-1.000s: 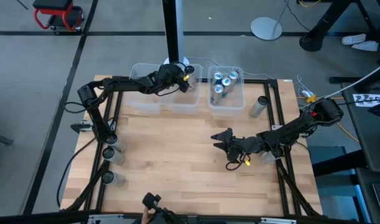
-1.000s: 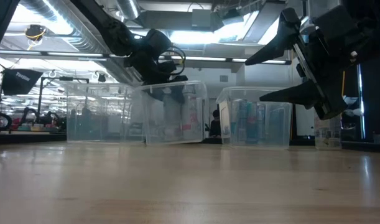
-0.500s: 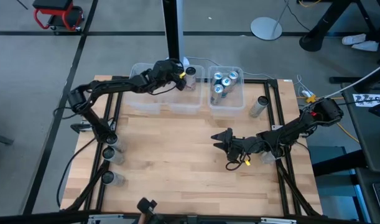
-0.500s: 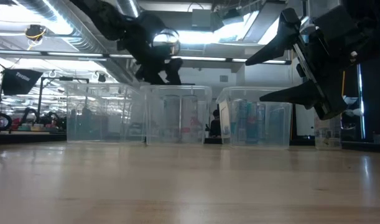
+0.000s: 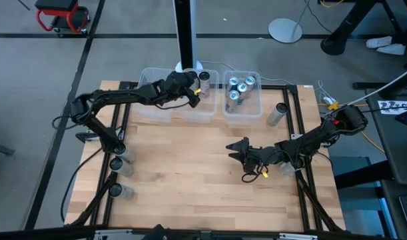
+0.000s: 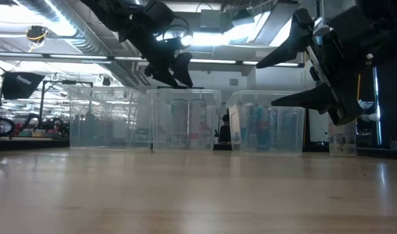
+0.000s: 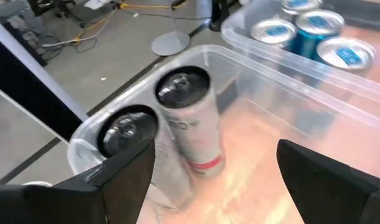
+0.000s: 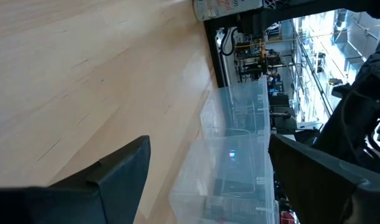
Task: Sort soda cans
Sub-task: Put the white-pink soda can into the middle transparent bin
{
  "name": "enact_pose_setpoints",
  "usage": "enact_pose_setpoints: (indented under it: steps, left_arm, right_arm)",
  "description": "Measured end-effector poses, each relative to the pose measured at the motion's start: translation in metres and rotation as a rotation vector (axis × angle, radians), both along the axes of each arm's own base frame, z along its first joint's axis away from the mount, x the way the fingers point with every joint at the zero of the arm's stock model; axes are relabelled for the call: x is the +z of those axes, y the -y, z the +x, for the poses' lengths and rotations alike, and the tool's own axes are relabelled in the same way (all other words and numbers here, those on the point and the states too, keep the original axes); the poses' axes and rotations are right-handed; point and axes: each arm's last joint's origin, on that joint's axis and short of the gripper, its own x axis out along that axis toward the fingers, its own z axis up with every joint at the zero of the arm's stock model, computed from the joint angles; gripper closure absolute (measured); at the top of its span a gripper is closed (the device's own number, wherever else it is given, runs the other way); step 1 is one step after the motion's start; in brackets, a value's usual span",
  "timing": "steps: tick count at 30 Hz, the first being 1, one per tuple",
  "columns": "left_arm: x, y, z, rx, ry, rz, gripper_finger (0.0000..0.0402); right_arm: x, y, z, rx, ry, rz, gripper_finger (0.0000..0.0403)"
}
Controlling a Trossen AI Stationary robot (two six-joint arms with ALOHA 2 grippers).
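Note:
Two dark-topped soda cans stand upright at the far side of the middle clear bin. Several blue-topped cans stand in the right clear bin. My left gripper hovers open above the middle bin, just short of the two cans, with nothing between its fingers. My right gripper waits open over the middle of the table, also with nothing between its fingers. Loose cans stand at the left edge and at the right.
A black post rises behind the bins. Black frame rails run along the table's sides. Another can stands under my right arm. Bare wood lies between the arms and toward the near edge.
My left gripper has risen from the rim of the middle bin to well above it and drawn back a little toward the table's left and near side, staying open. My right arm has kept still.

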Motion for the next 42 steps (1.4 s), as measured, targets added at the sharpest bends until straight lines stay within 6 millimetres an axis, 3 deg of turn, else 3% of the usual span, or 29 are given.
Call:
enact_pose_setpoints:
  steps: [7,13,19,27,34,42]
  left_arm:
    - [-0.001,0.017,0.007,-0.062,-0.025,0.002,0.0078]
    - [0.013,0.042,0.005,-0.126,-0.016,0.006,0.0078]
    - [0.041,0.089,-0.012,-0.256,-0.015,0.006,0.0078]
    - [0.067,0.156,-0.050,-0.449,-0.025,-0.052,0.0078]
    - [0.064,0.186,-0.066,-0.551,-0.111,-0.093,0.0078]
    - [0.056,0.216,-0.078,-0.508,-0.125,-0.289,0.0078]
  right_arm:
    - [0.000,0.000,0.000,0.000,-0.001,0.001,0.0077]
    - [0.000,0.000,0.000,-0.001,-0.001,0.001,0.0077]
    - [0.000,0.000,0.000,0.000,-0.001,0.001,0.0077]
    - [0.000,0.000,0.000,0.000,0.003,0.003,0.0077]
    - [0.001,0.000,0.000,0.000,0.014,0.007,0.0077]
    - [0.001,0.000,0.000,-0.001,0.014,0.007,0.0077]
